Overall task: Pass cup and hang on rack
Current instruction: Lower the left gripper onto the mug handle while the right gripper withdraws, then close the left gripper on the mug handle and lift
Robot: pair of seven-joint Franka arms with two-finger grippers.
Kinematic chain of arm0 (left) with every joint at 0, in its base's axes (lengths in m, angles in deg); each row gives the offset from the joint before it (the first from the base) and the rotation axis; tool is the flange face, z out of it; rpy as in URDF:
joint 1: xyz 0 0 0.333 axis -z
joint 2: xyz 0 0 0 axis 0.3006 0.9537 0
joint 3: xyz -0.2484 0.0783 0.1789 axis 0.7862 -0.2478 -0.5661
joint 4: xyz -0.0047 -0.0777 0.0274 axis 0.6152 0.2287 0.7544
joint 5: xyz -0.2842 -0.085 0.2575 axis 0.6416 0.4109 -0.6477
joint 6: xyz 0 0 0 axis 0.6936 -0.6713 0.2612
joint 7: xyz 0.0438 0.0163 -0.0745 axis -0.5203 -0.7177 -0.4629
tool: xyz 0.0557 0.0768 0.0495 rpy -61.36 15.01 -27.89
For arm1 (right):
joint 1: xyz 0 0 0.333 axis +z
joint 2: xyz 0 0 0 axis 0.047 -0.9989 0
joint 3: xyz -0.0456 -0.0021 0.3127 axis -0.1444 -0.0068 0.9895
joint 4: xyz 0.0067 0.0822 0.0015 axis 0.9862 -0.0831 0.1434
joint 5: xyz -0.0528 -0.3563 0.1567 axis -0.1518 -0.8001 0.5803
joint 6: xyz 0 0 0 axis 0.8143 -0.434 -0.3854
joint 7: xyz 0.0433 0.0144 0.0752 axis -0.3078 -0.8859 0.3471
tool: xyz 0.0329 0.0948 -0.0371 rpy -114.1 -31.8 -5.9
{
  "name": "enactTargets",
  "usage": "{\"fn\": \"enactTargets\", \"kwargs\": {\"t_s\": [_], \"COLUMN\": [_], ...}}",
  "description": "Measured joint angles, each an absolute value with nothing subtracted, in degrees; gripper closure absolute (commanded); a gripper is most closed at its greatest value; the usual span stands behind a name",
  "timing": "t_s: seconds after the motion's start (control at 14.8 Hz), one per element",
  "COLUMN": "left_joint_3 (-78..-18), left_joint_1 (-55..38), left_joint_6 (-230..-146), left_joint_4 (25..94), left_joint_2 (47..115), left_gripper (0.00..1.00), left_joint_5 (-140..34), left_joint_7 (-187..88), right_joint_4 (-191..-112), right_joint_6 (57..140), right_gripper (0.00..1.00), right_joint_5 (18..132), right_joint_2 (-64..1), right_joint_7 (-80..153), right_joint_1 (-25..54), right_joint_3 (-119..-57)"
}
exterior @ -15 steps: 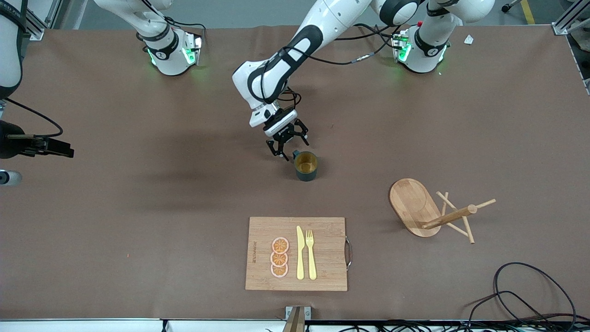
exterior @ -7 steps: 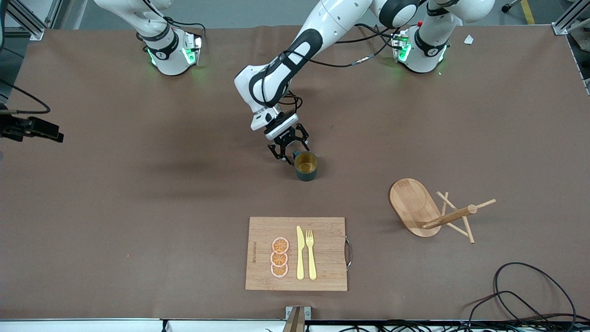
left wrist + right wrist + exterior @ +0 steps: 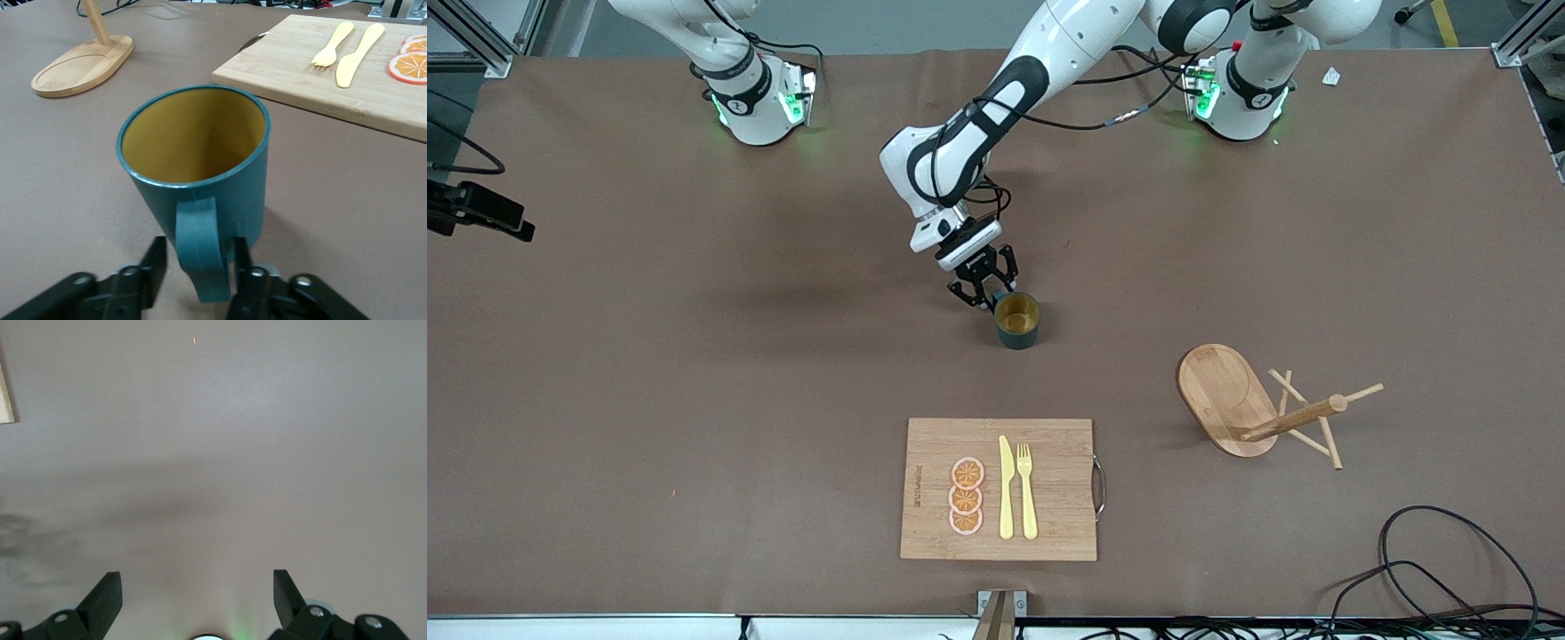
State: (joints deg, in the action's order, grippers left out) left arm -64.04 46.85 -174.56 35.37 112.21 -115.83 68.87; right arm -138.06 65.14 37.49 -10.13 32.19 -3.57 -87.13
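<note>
The dark teal cup (image 3: 1016,320) stands upright mid-table with its yellowish-brown inside showing. Its handle (image 3: 203,250) points toward my left gripper (image 3: 985,298). That gripper is low at the cup, and its fingers (image 3: 155,263) straddle the handle with thin gaps still showing. The wooden rack (image 3: 1227,400) stands upright toward the left arm's end of the table, nearer the front camera than the cup, with its post and pegs (image 3: 1303,415) bare. Its oval base also shows in the left wrist view (image 3: 83,60). My right gripper (image 3: 516,227) is open and empty over bare table at the right arm's end (image 3: 197,587).
A bamboo cutting board (image 3: 1049,524) with orange slices (image 3: 966,497), a yellow knife (image 3: 1006,489) and a fork (image 3: 1027,489) lies nearer the front camera than the cup. Black cables (image 3: 1449,569) lie at the front corner at the left arm's end.
My left gripper has moved in onto the cup's handle and its fingers have narrowed around it. My right gripper has drawn back toward the robots' side. The cup has not moved.
</note>
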Motion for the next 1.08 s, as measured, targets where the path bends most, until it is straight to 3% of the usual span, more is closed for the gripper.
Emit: {"fn": "enactTargets", "kwargs": {"t_s": [0.14, 0.61, 1.08], "left_joint_3": [-64.15, -64.64, -64.66], "left_joint_1": [46.84, 45.02, 37.82], "left_joint_6": [-175.11, -176.61, -181.16], "left_joint_4": [35.32, 33.26, 32.20], "left_joint_2": [112.22, 111.42, 100.48], "left_gripper": [0.98, 0.99, 0.99], "left_joint_5": [-115.89, -114.51, -94.68], "left_joint_7": [67.93, 65.25, 53.82], "right_joint_4": [-138.91, -140.39, -141.46], "right_joint_6": [65.13, 64.83, 64.06], "right_gripper": [0.00, 0.00, 0.00], "right_joint_5": [37.49, 37.49, 37.49], "right_joint_2": [-9.16, -6.16, -3.84], "right_joint_7": [32.19, 32.17, 32.08], "right_joint_1": [-3.57, -3.57, -3.59], "right_joint_3": [-87.10, -87.09, -87.51]}}
